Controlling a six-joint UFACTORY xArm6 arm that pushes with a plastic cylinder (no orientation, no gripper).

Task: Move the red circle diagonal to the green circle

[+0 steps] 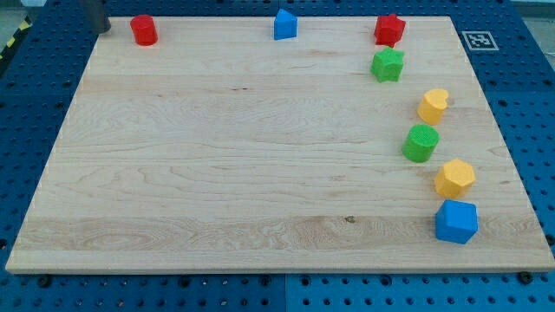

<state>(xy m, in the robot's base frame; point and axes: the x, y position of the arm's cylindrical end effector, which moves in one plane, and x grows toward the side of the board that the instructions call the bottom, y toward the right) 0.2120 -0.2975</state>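
Red circle, green circle, blue cube, pale wood-grain board (blue pegboard beneath)

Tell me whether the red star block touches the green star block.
Cannot tell. In the camera view the red star block sits directly above the green star block; their edges meet without any plain gap.

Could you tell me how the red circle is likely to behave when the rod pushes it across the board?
The red circle looks like a short upright cylinder, so it should probably slide rather than tip. Its round side may let it slip off my tip, just to its left in the view, if pushed off-centre. The wooden board looks smooth, so sliding seems easy.
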